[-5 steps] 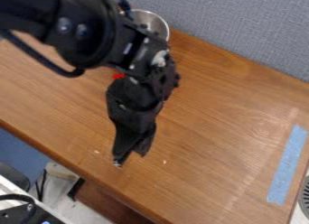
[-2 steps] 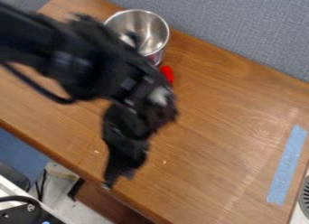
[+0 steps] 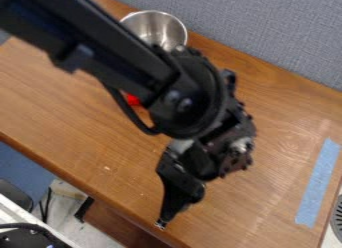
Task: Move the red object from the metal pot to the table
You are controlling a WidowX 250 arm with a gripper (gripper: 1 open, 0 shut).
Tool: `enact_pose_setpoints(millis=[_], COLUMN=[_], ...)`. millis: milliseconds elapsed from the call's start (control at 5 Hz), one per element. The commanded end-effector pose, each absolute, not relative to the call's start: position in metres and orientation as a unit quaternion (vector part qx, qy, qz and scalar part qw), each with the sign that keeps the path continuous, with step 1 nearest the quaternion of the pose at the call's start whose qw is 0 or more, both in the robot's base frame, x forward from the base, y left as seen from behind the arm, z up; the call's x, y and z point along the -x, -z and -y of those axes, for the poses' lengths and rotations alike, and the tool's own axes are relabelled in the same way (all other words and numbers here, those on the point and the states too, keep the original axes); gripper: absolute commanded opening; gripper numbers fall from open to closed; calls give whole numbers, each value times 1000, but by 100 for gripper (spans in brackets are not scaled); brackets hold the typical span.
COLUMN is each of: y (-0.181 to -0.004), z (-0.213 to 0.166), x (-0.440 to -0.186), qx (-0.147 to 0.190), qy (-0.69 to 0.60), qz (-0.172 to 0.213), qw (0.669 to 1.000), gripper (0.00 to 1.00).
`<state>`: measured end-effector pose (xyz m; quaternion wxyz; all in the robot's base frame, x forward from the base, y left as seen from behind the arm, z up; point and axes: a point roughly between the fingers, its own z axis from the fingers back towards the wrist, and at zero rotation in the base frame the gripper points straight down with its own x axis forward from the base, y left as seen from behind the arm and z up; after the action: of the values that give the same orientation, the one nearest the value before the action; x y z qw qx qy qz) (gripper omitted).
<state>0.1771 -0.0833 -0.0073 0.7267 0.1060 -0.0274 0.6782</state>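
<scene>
Table [image 3: 287,112]: red object [image 3: 132,97] beside metal pot [image 3: 158,30], well apart from jaws; jaws' state unclear.

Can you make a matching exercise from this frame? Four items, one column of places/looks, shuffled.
Items:
1. metal pot
2. red object
3. blue tape
4. gripper

Descriptions:
A. strip near the right edge of the table
B. low near the front edge, pointing down
C. top of frame, shiny, near the back edge
D. small patch showing, mostly hidden by the arm

Pairs: 1-C, 2-D, 3-A, 4-B
</scene>
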Motion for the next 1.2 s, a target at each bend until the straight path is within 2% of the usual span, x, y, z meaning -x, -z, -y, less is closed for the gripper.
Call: enact_pose_setpoints(millis=[0,200,400,600,800,1000], y=[-10,-35,-64,-107,-145,-145], z=[72,49,39,19,-31,-80], x=[-177,-174,-173,-177,-197,-215], qx=[-91,-83,-101,-117,-127,-146], qy=[-734,-791,-783,-781,-779,-759], qz=[15,16,19,27,23,26], qw=[672,606,614,613,614,634], gripper=[0,0,0,100,0,0])
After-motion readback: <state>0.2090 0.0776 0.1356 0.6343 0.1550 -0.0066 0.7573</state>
